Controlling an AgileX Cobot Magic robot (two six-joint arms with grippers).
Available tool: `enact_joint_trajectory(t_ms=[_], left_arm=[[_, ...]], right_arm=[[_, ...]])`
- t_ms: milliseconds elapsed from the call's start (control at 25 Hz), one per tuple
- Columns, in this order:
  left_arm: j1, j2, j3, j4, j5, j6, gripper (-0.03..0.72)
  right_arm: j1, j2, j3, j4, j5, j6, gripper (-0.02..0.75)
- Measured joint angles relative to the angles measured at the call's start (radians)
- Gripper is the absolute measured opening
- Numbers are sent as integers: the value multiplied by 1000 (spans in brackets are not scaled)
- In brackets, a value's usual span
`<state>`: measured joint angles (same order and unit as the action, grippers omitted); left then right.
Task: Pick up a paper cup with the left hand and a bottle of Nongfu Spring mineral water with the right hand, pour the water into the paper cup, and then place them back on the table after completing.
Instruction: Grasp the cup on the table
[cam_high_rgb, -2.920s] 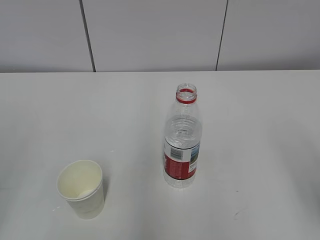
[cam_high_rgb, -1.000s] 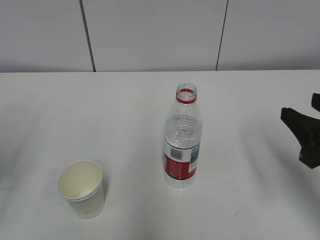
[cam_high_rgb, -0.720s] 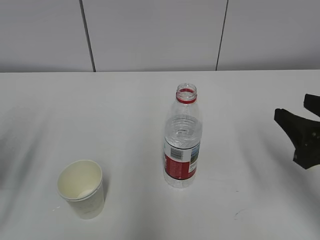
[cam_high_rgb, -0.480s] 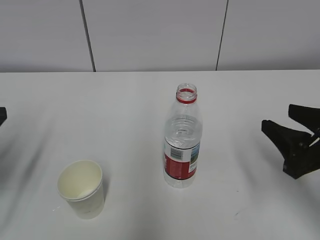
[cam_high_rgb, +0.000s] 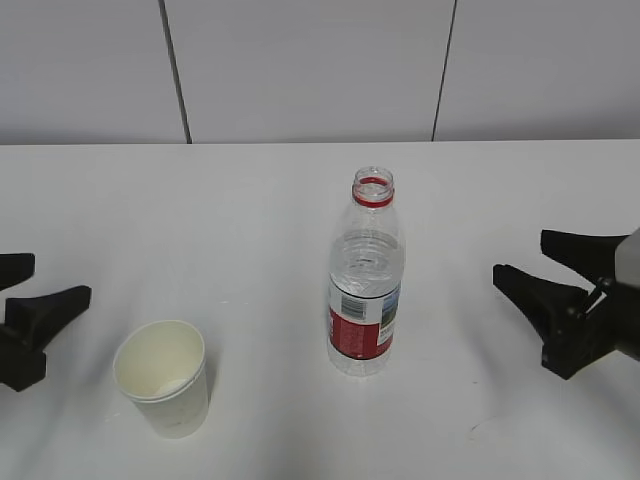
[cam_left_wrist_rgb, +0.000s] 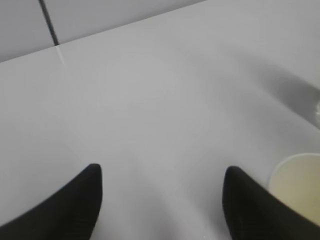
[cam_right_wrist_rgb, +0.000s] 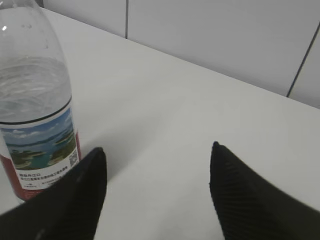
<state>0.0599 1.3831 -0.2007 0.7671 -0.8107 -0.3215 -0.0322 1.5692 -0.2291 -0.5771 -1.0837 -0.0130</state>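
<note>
An open, uncapped water bottle (cam_high_rgb: 365, 290) with a red label and red neck ring stands upright at the middle of the white table (cam_high_rgb: 250, 220), partly filled with clear water. A pale paper cup (cam_high_rgb: 163, 375) stands upright at the front left. My left gripper (cam_high_rgb: 50, 285) is open and empty, left of the cup; the cup's rim shows at the lower right of the left wrist view (cam_left_wrist_rgb: 300, 185). My right gripper (cam_high_rgb: 520, 258) is open and empty, right of the bottle; the bottle stands at the left of the right wrist view (cam_right_wrist_rgb: 35, 100).
A grey panelled wall (cam_high_rgb: 300, 70) with dark seams runs along the table's far edge. A faint scuff mark (cam_high_rgb: 478, 428) lies on the tabletop at the front right.
Both arms have come into view. My right gripper moved in from the right edge toward the bottle. My left gripper came in from the left edge toward the cup. Cup and bottle have not moved.
</note>
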Motion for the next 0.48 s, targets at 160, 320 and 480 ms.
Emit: enact_joint_trajectory(t_ms=[160,320,480], left_arm=[[0,20,1,64,-27,-14,467],[0,23,55,70,-73,-8,467],[0,23,131,54,-157,17,467]], right_arm=[[0,66,-6,-39,-47,-4,482],[0,113,-10,-52,-51,-9,482],[0,120,-10,-53,-54,-12,482]])
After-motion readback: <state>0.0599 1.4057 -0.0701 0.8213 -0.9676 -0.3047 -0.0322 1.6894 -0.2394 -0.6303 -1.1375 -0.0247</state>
